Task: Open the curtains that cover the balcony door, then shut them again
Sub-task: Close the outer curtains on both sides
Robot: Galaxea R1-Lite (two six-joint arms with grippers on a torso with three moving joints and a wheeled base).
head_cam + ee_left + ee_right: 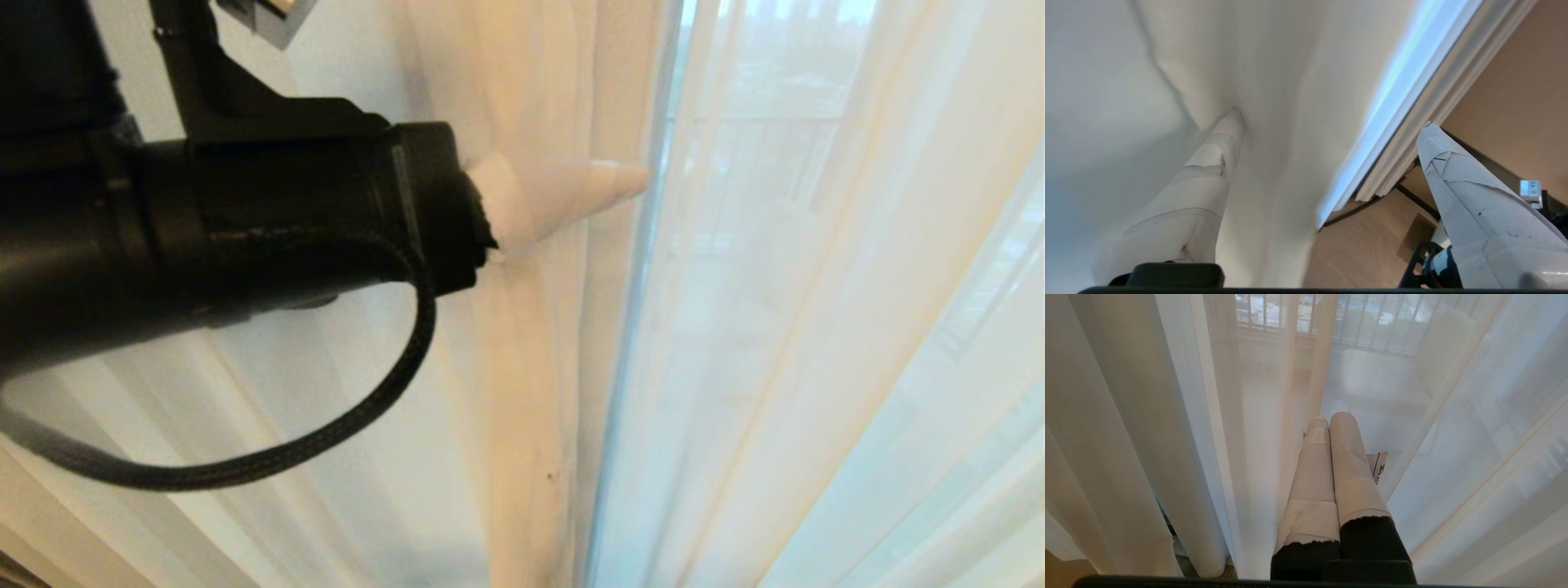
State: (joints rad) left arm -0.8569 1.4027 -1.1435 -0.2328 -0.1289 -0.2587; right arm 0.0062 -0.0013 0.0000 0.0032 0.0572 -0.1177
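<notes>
The curtains (531, 343) are seen as a cream pleated panel hanging at the middle of the head view, with the free vertical edge running down just left of a pale strip of daylight. To the right of that edge, open width is filled only by a thin sheer fabric (816, 327), through which the balcony door (759, 139) and a railing outside are faintly made out. In the left wrist view, wooden floor (1372, 249) and a tan wall (1515, 102) are shown beyond the curtain's edge, with a dark cable on the floor.

The left gripper (571, 196) is held level at the curtain's edge, its black arm crossing the left of the head view. Its taped fingers (1208, 179) are spread wide apart; one is pressed into the cream fabric, the other stands clear of it, and nothing is clamped.

The right gripper (1331, 428) is seen pointing at the sheer fabric, its fingers pressed together on nothing.
</notes>
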